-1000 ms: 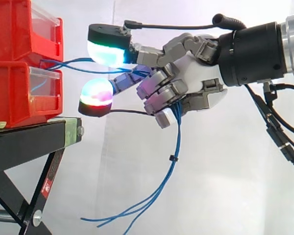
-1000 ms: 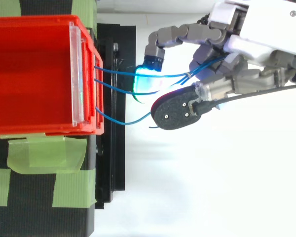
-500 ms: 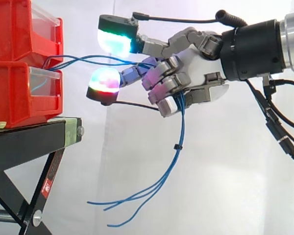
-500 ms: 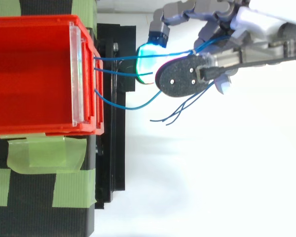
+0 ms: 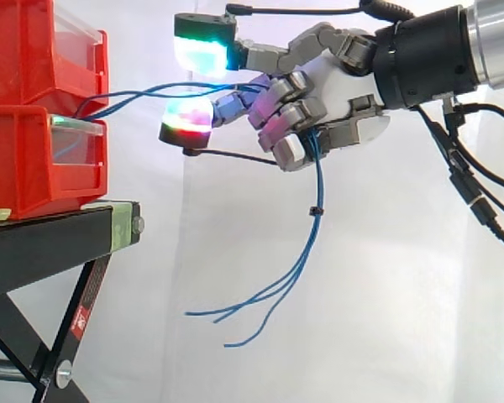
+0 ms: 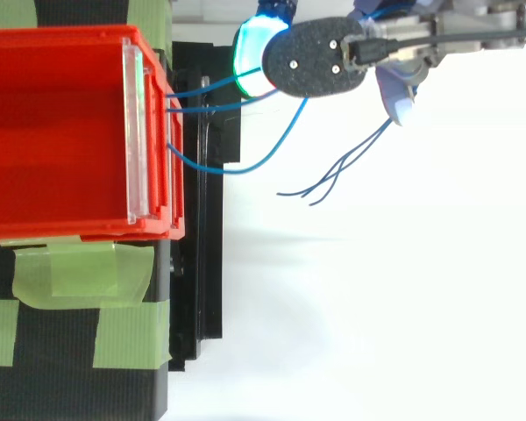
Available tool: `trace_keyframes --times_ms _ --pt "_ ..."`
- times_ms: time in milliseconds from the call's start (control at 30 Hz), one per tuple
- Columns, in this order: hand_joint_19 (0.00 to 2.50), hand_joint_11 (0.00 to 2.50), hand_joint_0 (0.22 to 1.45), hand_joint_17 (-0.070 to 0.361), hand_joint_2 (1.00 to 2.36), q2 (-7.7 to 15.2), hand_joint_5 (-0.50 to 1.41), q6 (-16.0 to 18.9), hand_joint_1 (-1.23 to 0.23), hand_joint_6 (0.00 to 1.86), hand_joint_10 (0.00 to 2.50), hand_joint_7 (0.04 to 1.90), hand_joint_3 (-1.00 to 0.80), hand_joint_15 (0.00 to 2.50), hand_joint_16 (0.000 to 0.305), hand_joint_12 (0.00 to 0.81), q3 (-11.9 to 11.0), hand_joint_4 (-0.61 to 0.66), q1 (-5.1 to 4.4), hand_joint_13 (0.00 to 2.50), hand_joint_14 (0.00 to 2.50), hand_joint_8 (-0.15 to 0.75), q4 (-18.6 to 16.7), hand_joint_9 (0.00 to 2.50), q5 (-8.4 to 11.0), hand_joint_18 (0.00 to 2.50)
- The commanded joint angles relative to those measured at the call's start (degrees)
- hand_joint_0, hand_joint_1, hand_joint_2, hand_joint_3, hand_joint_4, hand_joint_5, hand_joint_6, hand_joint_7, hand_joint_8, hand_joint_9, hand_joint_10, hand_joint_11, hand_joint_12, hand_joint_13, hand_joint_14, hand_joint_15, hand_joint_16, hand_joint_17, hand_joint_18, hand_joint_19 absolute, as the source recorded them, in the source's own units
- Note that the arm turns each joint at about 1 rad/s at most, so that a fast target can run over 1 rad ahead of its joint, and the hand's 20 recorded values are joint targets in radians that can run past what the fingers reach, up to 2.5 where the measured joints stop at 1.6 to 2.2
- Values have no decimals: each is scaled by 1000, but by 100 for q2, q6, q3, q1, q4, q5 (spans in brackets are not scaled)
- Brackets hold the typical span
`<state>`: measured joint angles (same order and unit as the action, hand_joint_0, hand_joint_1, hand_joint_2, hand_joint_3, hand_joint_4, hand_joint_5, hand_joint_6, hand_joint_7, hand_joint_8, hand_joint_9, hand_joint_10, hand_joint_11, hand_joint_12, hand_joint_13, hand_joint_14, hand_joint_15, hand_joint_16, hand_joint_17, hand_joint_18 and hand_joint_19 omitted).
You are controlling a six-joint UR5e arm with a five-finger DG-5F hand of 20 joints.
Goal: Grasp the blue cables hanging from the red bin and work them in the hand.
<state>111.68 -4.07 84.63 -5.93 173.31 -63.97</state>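
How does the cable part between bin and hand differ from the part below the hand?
Between bin and hand the blue cables run nearly level and held at both ends; below the hand they hang down, curve left and end free. Both parts are one blue bundle.

- Bins (image 5: 34, 159): glossy red plastic, clear plastic fronts.
- Cables (image 5: 317, 185): smooth blue plastic sheath.
- Hand (image 5: 332, 80): matt grey and white plastic, translucent pads.
- Stand (image 5: 42, 243): matt black metal.
- Tape (image 6: 79, 272): matt green, wrinkled.
- Curtain (image 5: 386, 294): plain white cloth.

You have before the white curtain: two red plastic bins (image 5: 21, 168), stacked | three thin blue cables (image 5: 316, 189) | one black metal stand (image 5: 42, 243) | one hand (image 5: 336, 80)
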Motion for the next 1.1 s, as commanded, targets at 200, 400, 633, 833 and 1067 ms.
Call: trace_keyframes --times_ms 200,400,633,833,1067 --pt "590 2500 910 158 1012 3 137 -200 -572 412 2500 1256 -711 2003 210 730 -26 177 -5 2101 2500 649 98 1839 -98 2500" --pt "590 2500 896 158 1012 3 123 -244 -600 417 2500 1252 -724 2003 210 730 -26 171 -13 2101 2500 649 89 1839 -142 2500" --pt "590 2500 966 158 1021 3 120 -252 -616 449 2500 1223 -361 2003 210 730 -26 174 -57 2101 2500 649 81 1839 -142 2500" --pt "590 2500 960 158 1019 3 117 -261 -628 486 2500 1223 -192 2003 210 730 -26 187 -57 2101 2500 649 28 1839 -168 2500" --pt "590 2500 869 158 1011 3 112 -261 -599 459 2500 1245 -724 2003 210 730 -26 187 -57 2101 2500 649 28 1839 -160 2500"
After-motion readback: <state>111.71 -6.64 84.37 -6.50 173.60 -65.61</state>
